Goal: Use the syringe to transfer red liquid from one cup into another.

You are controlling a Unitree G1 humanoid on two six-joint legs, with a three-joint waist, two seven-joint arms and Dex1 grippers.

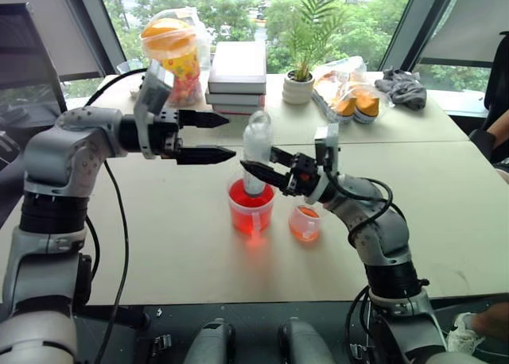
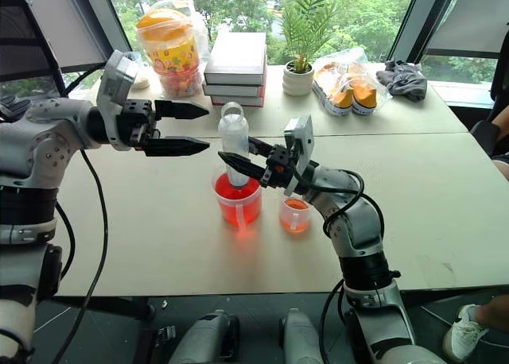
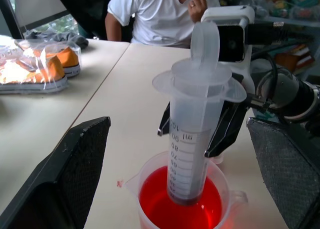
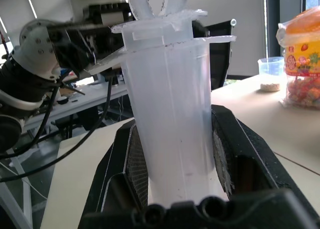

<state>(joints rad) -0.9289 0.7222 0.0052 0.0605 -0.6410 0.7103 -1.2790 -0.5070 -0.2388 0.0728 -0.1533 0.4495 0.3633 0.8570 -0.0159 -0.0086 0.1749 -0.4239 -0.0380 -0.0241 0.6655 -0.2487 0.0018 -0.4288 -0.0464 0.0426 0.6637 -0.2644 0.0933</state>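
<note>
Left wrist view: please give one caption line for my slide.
Right gripper holds syringe upright, tip in handled cup of red liquid.

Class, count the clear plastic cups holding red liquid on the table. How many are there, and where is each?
2. The larger handled cup stands under the syringe, whose tip dips into it. The smaller cup stands beside it, below the right tool's arm. None looks hidden.

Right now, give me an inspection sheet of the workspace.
Surface: pale table, bare near the cups.
Job's things: syringe upright, tip in the red handled cup; small cup beside it.
Clutter: books, plant, snack jar, bagged shoes, grey cloth at the back.
Grippers: right gripper shut on syringe; left gripper open, above the cup.
Cables: black cable along left arm.
Surroundings: windows, trees; seated person.
</note>
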